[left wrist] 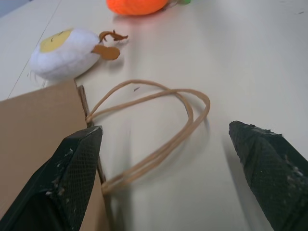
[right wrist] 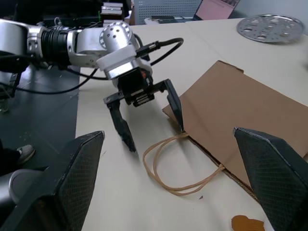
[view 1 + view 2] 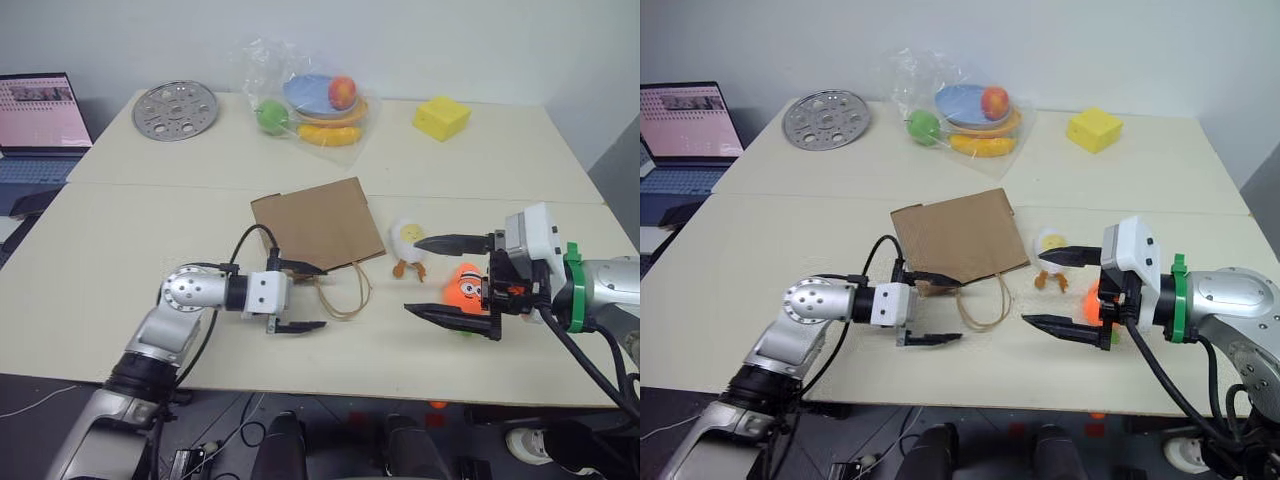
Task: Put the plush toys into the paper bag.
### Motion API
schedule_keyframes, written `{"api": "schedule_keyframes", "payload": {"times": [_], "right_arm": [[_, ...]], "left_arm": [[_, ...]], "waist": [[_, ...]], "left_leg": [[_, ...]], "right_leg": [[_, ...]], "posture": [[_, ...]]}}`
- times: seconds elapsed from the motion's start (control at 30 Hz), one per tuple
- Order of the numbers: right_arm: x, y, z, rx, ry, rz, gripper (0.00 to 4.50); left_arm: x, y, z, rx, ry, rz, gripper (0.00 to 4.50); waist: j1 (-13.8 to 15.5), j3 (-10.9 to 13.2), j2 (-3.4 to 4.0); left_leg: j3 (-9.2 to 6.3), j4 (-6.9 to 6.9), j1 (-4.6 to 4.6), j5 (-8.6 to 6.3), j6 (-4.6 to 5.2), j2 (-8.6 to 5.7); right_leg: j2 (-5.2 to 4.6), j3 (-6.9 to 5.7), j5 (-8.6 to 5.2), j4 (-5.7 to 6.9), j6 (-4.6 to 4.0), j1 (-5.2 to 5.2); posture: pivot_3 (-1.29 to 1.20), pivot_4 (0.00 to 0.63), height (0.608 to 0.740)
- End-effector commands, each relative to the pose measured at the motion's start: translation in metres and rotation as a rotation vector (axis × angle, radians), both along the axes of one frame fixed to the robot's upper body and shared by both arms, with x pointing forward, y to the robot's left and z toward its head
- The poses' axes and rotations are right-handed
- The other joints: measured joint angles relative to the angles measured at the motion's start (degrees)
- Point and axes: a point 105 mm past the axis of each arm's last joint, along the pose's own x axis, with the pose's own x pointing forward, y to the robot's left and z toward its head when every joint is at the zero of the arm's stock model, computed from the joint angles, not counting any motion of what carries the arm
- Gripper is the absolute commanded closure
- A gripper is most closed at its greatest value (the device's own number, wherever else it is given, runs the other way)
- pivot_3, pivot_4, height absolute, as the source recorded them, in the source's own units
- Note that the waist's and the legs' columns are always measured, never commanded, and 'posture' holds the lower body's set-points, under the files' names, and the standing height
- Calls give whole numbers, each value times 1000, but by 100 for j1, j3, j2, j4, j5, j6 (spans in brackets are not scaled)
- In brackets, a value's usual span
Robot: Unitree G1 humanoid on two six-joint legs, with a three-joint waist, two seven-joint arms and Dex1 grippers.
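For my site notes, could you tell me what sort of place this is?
Probably an office or lab workspace: pale tables pushed together, an open laptop at the far left, and cables trailing on the dark floor.

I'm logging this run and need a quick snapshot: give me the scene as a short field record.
paper bag: flat on table, mouth and twine handles toward robot
egg toy: on table, right of bag
carrot toy: on table, behind right gripper
left gripper: open, at the bag's mouth
right gripper: open, empty, near the toys
toys bagged: none
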Motion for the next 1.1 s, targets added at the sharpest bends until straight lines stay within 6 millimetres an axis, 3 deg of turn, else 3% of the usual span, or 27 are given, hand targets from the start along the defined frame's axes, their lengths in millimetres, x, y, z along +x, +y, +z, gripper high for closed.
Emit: {"api": "schedule_keyframes", "payload": {"times": [0.03, 0.53, 0.63, 0.93, 1.07, 1.1], "right_arm": [[-6, -1, 3, -30, -46, -1, 0], [-2, -4, 5, -11, -57, -62, 0], [-1, -4, 5, -8, -57, -66, 0], [3, -3, 2, -12, -64, -57, 0], [6, -4, 2, -8, -75, -70, 0], [7, -5, 2, -6, -77, -75, 0]], "left_arm": [[8, -7, 5, -18, -46, -6, 36], [12, -19, 5, -99, -11, 11, 36], [14, -17, 5, -100, -11, 28, 534], [21, -16, 31, -242, 125, 103, 3303], [32, -10, 48, -330, 193, 178, 4427], [35, -8, 52, -353, 212, 197, 4469]], "waist": [[0, 0, 0], [-5, -1, -1], [-5, -1, -1], [-7, -1, -1], [-6, -1, -1], [-7, -1, -1]], "left_leg": [[-2, 0, 0, 0, 0, 0], [-3, 2, 1, 0, 1, -1], [-4, 2, 1, 0, 1, -1], [-5, 2, 2, 0, 1, -1], [-6, 2, 1, 0, 1, -1], [-6, 2, 1, 0, 1, -1]], "right_leg": [[0, -2, 0, 1, 0, 0], [0, -2, 0, 2, 1, 3], [0, -3, 0, 2, 1, 3], [1, -3, 0, 3, 1, 3], [0, -4, 0, 3, 1, 4], [1, -4, 0, 3, 1, 4]], "posture": [[0, 150, 740], [0, 150, 740], [0, 150, 740], [0, 150, 740], [0, 150, 740], [0, 150, 740]]}}
